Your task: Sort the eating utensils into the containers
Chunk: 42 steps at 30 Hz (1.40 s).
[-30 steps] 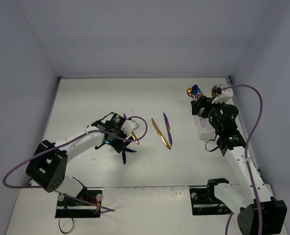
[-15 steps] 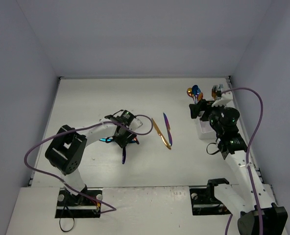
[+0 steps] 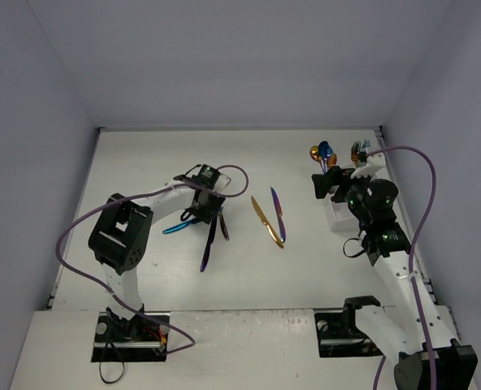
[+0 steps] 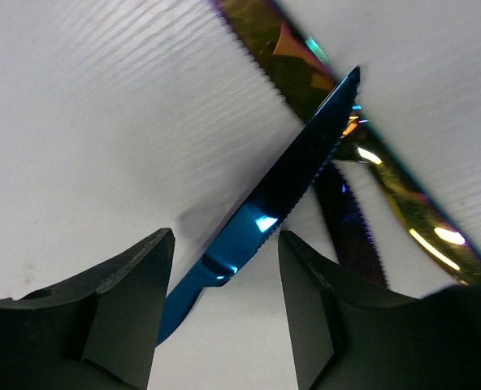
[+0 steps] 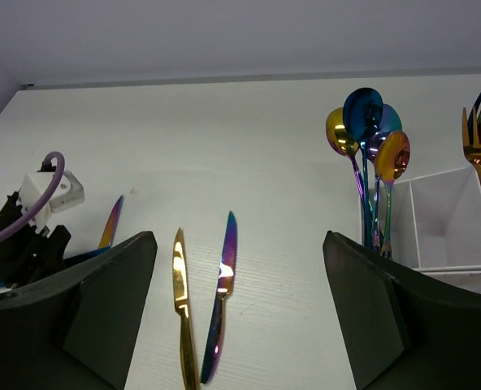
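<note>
Blue steel catches the light where the blue knife (image 4: 293, 175) lies between the left fingers (image 4: 127, 309). They stand at a middling gap either side of its handle, with a sliver of white surface (image 4: 102, 122) showing on each side, so nothing is gripped yet.

The trouble is at the blade end. It crosses a rainbow-gold knife (image 4: 387, 187) and a purple knife (image 4: 350, 227), all three touching in a loose pile left of centre. A pinch and lift here could drag the two neighbours along or flick them aside. The flat, slick handle might also twist out of a shallow hold.

The right fingers (image 5: 94, 309) are spread wide and hold nothing, hovering just beside the white caddy (image 5: 456, 219) at the far right. Spoons (image 5: 364, 122) stand upright in one compartment and forks (image 5: 480, 134) in another, with an empty-looking one beside the spoons. A gold knife (image 5: 180, 309) and a violet knife (image 5: 223, 292) lie side by side mid-surface, unsorted.

Dropping a knife in among the spoons would spoil the sort. A knock from the arm could tip the caddy.
</note>
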### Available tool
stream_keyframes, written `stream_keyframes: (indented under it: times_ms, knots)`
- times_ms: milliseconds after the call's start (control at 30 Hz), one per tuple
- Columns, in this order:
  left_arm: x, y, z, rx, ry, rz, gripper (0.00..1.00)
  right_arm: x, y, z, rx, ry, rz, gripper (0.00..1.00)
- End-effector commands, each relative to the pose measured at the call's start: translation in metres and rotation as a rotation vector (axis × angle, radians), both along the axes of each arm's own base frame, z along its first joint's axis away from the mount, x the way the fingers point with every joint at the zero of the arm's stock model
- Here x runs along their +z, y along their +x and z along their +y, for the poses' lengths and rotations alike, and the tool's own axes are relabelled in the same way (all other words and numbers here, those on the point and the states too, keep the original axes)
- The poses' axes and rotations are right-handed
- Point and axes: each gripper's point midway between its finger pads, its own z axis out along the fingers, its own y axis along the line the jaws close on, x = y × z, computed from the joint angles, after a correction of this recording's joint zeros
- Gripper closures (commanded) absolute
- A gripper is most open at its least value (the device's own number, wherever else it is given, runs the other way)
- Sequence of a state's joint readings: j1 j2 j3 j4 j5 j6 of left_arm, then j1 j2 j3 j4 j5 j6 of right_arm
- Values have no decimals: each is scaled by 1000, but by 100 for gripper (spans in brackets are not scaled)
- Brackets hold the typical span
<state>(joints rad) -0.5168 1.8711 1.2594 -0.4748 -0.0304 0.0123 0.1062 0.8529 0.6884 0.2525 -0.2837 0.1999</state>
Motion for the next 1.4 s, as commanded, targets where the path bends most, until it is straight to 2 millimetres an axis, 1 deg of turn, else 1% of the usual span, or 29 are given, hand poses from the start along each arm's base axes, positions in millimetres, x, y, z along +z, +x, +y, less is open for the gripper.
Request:
stream_keyframes:
  times_ms: [0,67,133,267,400,567,667,833,933,1033,1133,1200,1367]
  knots:
    - [24,-1,18,13,-18,3,44,28,-4,8,43,20,-87,18]
    - [23,-9,29,-21,16,30,43,30,-6,10,52,20,-90,18]
    - [20,-16,32,-48,7,63,42,30,-6,10,56,19,-89,17]
    - [15,-22,39,-45,-21,98,43,34,-8,12,68,18,-92,16]
    - [9,-23,49,-25,-1,120,45,36,-10,12,73,16,-92,15]
    - [1,-18,51,-19,9,144,50,35,-12,14,83,18,-86,14]
    - [-7,-16,51,-24,23,174,54,34,-13,14,85,18,-81,13]
    - [-14,-16,51,-30,35,194,65,33,-15,15,91,17,-77,10]
    - [-20,-16,50,-30,32,211,71,32,-16,16,95,18,-71,7]
    - [-23,-16,46,-37,16,223,82,31,-16,18,106,22,-63,1]
    - [-26,-17,44,-42,8,236,90,30,-16,20,120,27,-59,0]
    - [-29,-20,43,-41,-1,250,100,31,-16,22,127,34,-55,0]
    - [-24,-20,32,-38,-63,250,100,30,-16,25,134,74,-33,0]
